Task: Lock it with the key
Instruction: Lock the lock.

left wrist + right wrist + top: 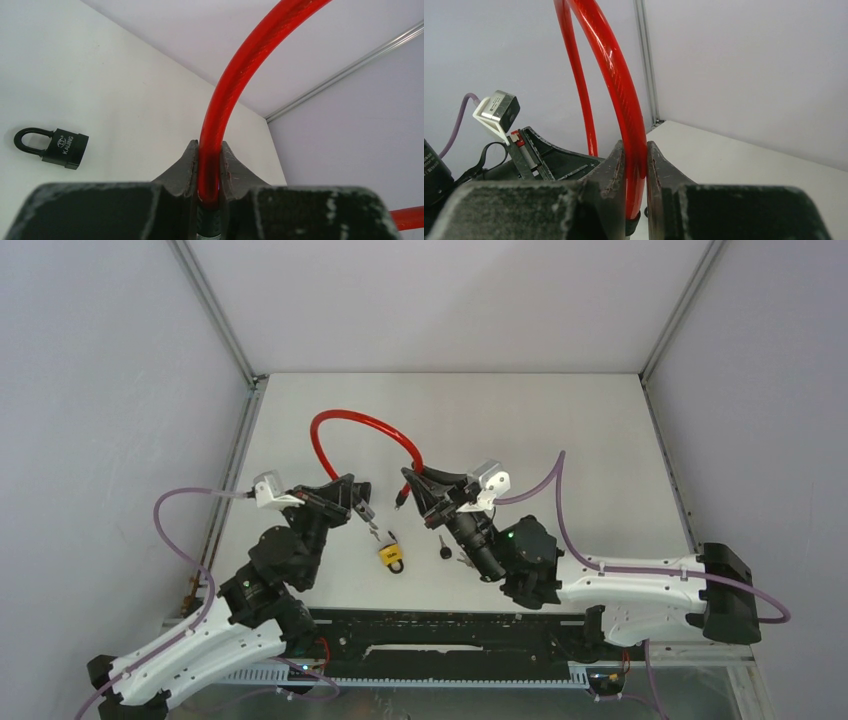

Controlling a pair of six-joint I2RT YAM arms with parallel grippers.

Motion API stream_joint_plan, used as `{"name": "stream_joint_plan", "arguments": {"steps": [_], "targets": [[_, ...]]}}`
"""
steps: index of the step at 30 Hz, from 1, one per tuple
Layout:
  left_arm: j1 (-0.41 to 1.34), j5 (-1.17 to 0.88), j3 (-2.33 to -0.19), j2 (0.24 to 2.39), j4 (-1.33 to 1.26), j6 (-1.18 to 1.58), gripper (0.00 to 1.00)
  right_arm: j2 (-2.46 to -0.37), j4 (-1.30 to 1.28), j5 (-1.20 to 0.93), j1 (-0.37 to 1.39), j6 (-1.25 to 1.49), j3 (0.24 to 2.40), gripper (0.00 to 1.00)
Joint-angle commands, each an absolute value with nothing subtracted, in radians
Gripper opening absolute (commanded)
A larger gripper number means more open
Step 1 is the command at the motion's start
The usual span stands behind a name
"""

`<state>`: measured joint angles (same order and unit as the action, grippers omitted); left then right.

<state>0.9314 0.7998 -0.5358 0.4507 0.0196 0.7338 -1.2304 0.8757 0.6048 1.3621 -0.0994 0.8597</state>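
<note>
- The padlock (392, 556) lies on the table (560, 430), long axis near-to-far, shackle toward the arm bases. It is yellow; the left wrist view shows a different padlock, dark and lettered.
- The key (443, 546) lies just right of the padlock, apart from it.
- Just beyond the padlock, the left gripper (347, 477) and right gripper (405, 490) each clamp one end of the red cable (355, 422), which arches farther back.

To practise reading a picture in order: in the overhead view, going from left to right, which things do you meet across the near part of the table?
Left pincer → padlock → key. The red cable and the right pincer overlap these, so they are left out.
</note>
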Motion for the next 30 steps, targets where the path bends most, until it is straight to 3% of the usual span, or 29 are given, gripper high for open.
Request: {"name": "stream_joint_plan", "arguments": {"steps": [1,5,13,21,30], "targets": [[0.955,0.869,-0.614,0.478,0.022,0.787,0.0,-1.232,0.933,0.507,1.362,-0.04,0.918,0.0],[0.971,0.903,-0.62,0.488,0.03,0.81,0.0,-1.205,0.85,0.436,1.325,0.087,0.918,0.0],[1.004,1.008,-0.643,0.494,0.095,0.884,0.0,-1.195,0.866,0.434,1.337,0.046,0.92,0.0],[1.009,0.967,-0.857,0.585,0.495,1.189,0.0,-1.205,0.807,0.259,1.284,-0.036,0.92,0.0],[1.026,0.908,-0.823,0.58,0.463,1.283,0.0,-1.225,0.845,0.038,1.241,-0.049,0.938,0.0]]}}
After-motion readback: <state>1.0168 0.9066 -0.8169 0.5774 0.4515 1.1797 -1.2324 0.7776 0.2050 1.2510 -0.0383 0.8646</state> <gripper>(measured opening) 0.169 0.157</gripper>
